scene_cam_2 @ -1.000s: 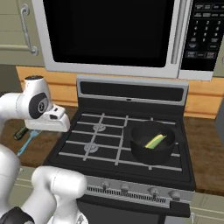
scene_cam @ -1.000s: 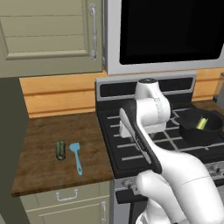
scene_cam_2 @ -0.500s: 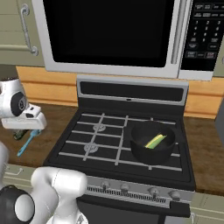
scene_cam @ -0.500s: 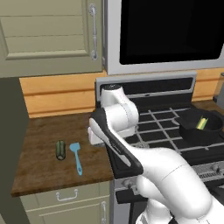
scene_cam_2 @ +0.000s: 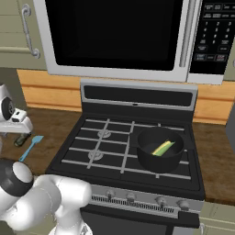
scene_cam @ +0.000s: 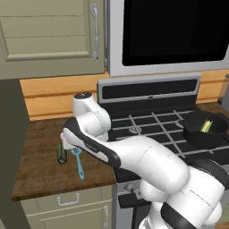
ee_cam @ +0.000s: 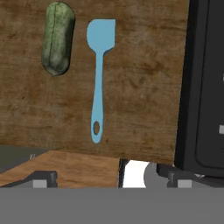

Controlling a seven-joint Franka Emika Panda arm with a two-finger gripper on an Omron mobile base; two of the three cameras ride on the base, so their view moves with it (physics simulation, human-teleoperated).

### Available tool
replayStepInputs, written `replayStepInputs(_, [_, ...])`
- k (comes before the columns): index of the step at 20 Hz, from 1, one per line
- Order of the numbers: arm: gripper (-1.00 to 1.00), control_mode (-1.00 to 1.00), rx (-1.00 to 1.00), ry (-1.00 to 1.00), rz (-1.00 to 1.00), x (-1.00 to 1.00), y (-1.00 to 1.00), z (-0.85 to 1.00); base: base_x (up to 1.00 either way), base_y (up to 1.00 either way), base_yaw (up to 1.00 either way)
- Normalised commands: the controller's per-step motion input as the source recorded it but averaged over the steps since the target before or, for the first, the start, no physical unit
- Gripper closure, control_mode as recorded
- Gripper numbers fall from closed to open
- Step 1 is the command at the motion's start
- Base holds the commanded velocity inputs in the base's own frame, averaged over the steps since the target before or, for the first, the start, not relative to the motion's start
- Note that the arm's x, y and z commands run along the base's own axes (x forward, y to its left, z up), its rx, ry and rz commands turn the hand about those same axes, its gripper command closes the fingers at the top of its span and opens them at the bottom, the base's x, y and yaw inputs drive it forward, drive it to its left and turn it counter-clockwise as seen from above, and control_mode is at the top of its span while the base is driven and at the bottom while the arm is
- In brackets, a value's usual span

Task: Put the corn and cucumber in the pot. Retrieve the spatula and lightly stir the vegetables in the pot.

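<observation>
On the wooden surface [ee_cam: 140, 109] left of the stove: cucumber [ee_cam: 57, 38] beside spatula [ee_cam: 100, 74], apart. Claw [scene_cam: 67, 145] above them, wide open, empty (poised for pickup, prob.). Corn [scene_cam_2: 164, 148] in pot [scene_cam_2: 158, 161].

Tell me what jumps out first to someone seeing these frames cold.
The white arm sweeping left over the wooden counter, its gripper above the light-blue spatula and the dark green cucumber, which lie side by side, apart, on the wood. On the stove, the black pot sits on the right front burner with the yellow corn inside.
</observation>
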Motion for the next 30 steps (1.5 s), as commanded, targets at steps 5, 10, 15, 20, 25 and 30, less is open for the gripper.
replayStepInputs(5, [-1.0,-1.0,0.0,0.01,0.0,0.61,0.66,-0.31,0.0,0.0,0.0])
replayStepInputs(10, [-1.0,-1.0,0.0,0.0,0.0,0.56,0.38,-0.5,0.0,0.0,0.0])
replayStepInputs(15, [-1.0,-1.0,0.0,0.0,-0.03,0.56,0.13,-0.44,0.0,0.0,0.0])
replayStepInputs(20, [-1.0,-1.0,0.0,0.0,-0.04,0.43,0.21,-0.35,0.0,0.0,0.0])
replayStepInputs(25, [-1.0,-1.0,0.0,0.0,-0.05,0.33,0.28,-0.29,0.0,0.0,0.0])
replayStepInputs(30, [-1.0,-1.0,0.0,-0.02,-0.04,0.28,0.21,-0.26,0.0,0.0,0.0])
